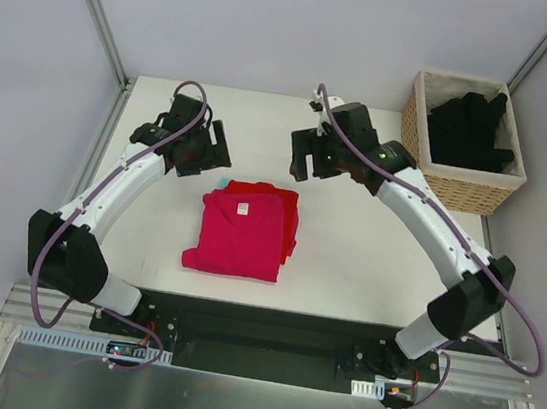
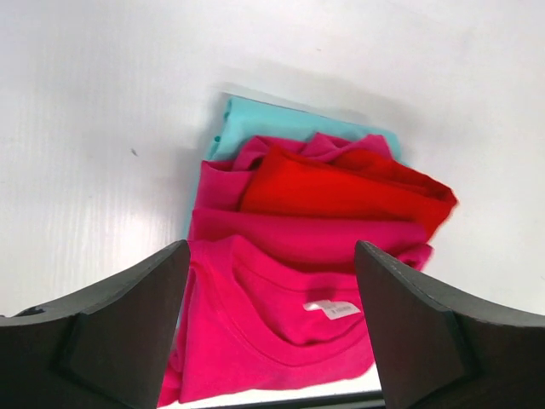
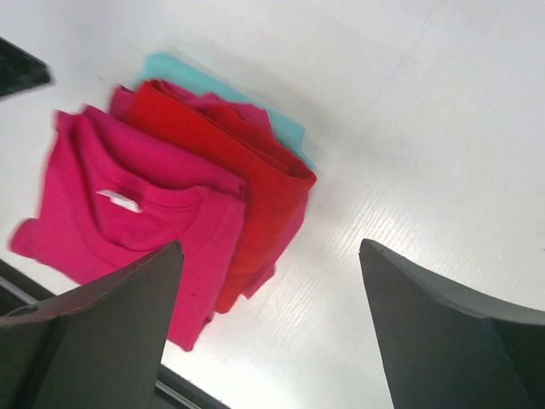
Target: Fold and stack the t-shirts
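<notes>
- Looking at a folded magenta-pink t-shirt (image 1: 240,238) lying on top of the stack, dead centre in the overhead view, on the white table (image 1: 346,265).
- Spotting its small white label (image 2: 332,308) near the collar, low in the left wrist view.
- Seeing a brighter red t-shirt (image 1: 290,217) peeking out from underneath, along the stack's upper and right edges.
- Also catching a strip of turquoise cloth (image 2: 281,123) poking out at the very bottom of the stack, toward the top of the left wrist view.
- Noticing the left gripper (image 1: 215,151) hovering just upper left of the stack, jaws spread wide, gripping nothing.
- Getting the same deal from the right gripper (image 1: 302,156), hanging just upper right of the stack, jaws gaping wide, carrying nothing.
- Seeing the stack framed between dark fingers (image 3: 111,332) in the left wrist view only, and not managing to tell for sure, but looking like no contact with the cloth.
- Finding the black t-shirts (image 1: 471,125) piled in the wicker basket (image 1: 457,188) at the upper right of the overhead frame, well apart from the stack.
</notes>
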You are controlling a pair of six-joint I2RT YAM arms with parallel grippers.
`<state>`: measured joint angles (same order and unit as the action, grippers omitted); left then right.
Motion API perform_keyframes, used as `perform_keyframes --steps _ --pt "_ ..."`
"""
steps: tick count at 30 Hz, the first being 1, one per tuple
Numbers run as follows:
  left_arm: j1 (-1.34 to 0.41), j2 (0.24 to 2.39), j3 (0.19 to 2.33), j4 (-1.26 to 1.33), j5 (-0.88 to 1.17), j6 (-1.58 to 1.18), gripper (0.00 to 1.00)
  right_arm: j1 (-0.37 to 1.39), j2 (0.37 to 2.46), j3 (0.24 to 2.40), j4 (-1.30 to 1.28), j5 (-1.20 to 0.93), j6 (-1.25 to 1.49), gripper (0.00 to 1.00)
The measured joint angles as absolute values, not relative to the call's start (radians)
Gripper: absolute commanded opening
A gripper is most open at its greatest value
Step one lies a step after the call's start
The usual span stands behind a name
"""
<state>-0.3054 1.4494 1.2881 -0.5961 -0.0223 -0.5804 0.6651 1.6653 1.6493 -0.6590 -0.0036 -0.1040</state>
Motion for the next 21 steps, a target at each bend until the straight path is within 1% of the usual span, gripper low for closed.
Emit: perform_keyframes --steps 1,2,3,6,8,10,13,15,21 --pt "-0.305 1.437 1.288 -0.596 -0.006 -0.580 0.77 0.665 1.622 1.644 -0.655 -0.007 -0.092 0.84" --pt "-0.299 1.427 1.285 -0.593 0.009 -0.580 0.74 0.665 1.594 1.634 -0.650 -0.009 -0.084 0.82" --pt "-0.299 1.417 1.276 -0.587 0.020 -0.580 0.73 0.665 1.554 1.600 -0.631 -0.017 -0.065 0.75" --pt "-0.299 1.375 1.192 -0.568 0.051 -0.583 0.67 0.665 1.495 1.479 -0.607 -0.044 -0.019 0.66" --pt "-0.299 1.350 1.112 -0.565 0.068 -0.584 0.66 0.665 1.488 1.367 -0.591 -0.074 0.018 0.64" --pt "-0.299 1.335 1.044 -0.567 0.080 -0.584 0.66 0.665 1.500 1.266 -0.581 -0.108 0.047 0.59" --pt "-0.299 1.312 0.942 -0.561 0.105 -0.584 0.69 0.665 1.526 1.177 -0.579 -0.163 0.080 0.57" --pt "-0.299 1.290 0.893 -0.548 0.119 -0.585 0.70 0.666 1.537 1.156 -0.571 -0.194 0.095 0.57" --pt "-0.299 1.213 0.793 -0.476 0.167 -0.588 0.69 0.686 1.549 1.141 -0.484 -0.272 0.131 0.57"
